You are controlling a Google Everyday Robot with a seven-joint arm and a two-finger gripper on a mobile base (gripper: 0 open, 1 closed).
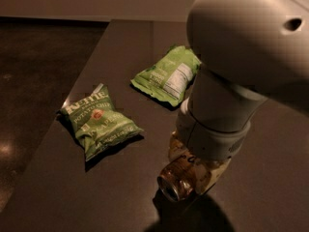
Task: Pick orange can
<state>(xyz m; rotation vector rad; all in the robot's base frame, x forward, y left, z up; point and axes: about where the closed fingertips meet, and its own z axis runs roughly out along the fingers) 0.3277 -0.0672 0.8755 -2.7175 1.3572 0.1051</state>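
The orange can (pixel 175 181) is a small shiny orange-gold can with a silver rim. It lies tilted, its end facing the camera, between the pale fingers of my gripper (pixel 189 174) at the lower middle of the camera view. The gripper is shut on the can and seems to hold it just above the dark table (pixel 120 197), where a shadow falls below it. The big white arm housing (pixel 246 47) fills the upper right of the view.
A green Kettle chip bag (pixel 99 121) lies flat to the left of the can. A second green chip bag (pixel 166 76) lies further back, partly behind the arm. The table's left edge (pixel 58 124) drops to a dark floor.
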